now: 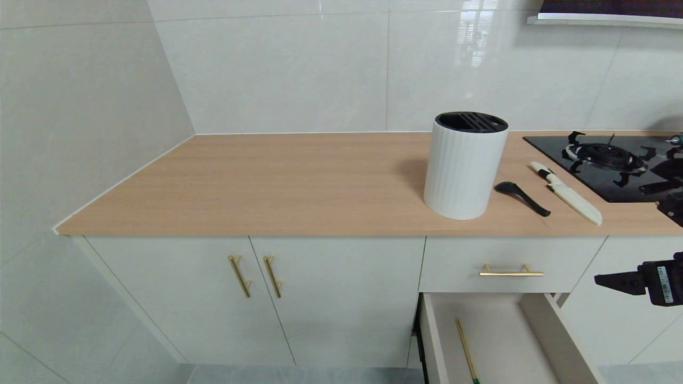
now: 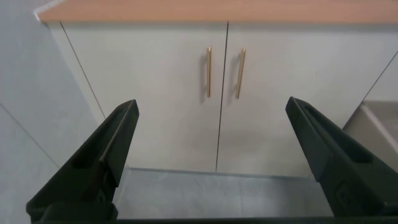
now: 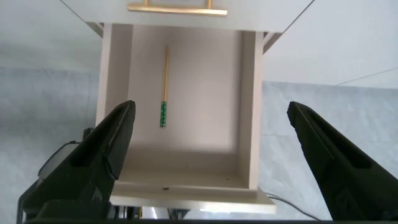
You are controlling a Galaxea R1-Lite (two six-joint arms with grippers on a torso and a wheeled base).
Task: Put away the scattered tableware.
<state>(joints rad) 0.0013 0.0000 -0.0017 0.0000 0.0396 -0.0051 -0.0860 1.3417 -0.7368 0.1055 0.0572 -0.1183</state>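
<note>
Right pincer (image 3: 209,112) with white barcode label (image 1: 663,284)

Gas hob (image 1: 608,157) at right end of counter (image 1: 267,181); dbl cabinet doors (image 1: 320,298) below.

The kitchen is bright and evenly lit, with a streaked patch of glare on the glossy far wall (image 1: 472,42) above the holder (image 1: 464,170). The holder throws a soft, faint shadow to its left on the counter (image 1: 267,181), and the inside of the open drawer (image 1: 549,341) is a little dimmer than the counter. In the head view, straight lines splay outward toward the left edge.
</note>
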